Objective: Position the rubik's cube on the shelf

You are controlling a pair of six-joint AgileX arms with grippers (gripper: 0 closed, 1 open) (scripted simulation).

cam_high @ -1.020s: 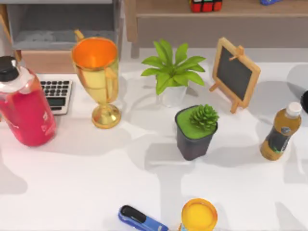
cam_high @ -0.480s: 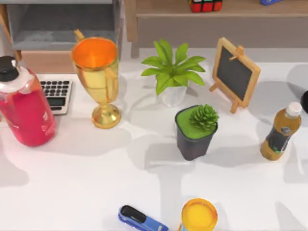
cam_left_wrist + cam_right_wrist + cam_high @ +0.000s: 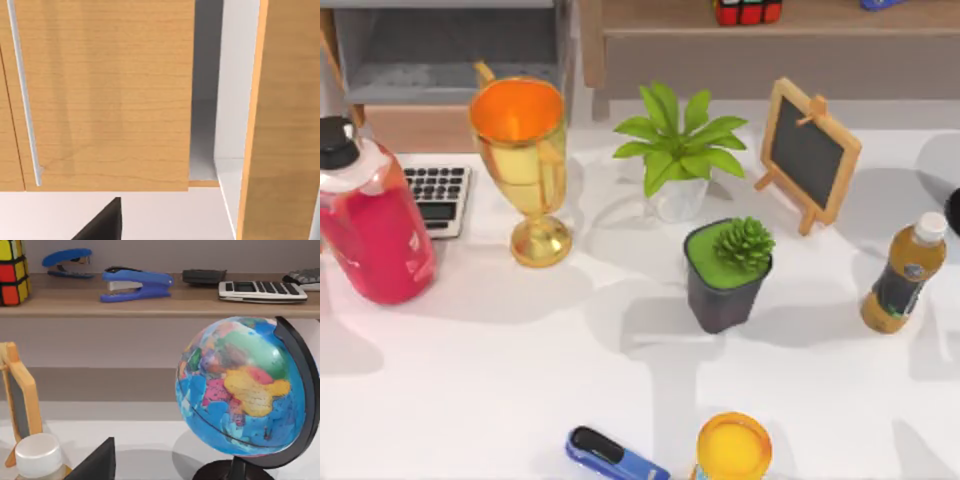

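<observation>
The rubik's cube (image 3: 747,10) stands on the shelf (image 3: 660,18), a light-brown board along the table's far edge, right of its upright post (image 3: 590,45). In the right wrist view the rubik's cube (image 3: 12,271) rests on the shelf (image 3: 150,306) apart from the other items there. Nothing holds the cube. A dark piece of my right gripper (image 3: 96,464) shows low in that view, well off the shelf. A dark piece of my left gripper (image 3: 102,224) faces a wooden cabinet front (image 3: 105,95).
The table carries a red bottle (image 3: 365,215), gold trophy (image 3: 525,160), calculator (image 3: 438,195), leafy plant (image 3: 675,150), dark plant pot (image 3: 725,272), small chalkboard (image 3: 808,150), tea bottle (image 3: 902,275), blue stapler (image 3: 615,457) and yellow cup (image 3: 732,448). A globe (image 3: 240,390) stands near my right wrist.
No object has moved. The arm shadows on the table's left side have drifted a little toward the far edge.
</observation>
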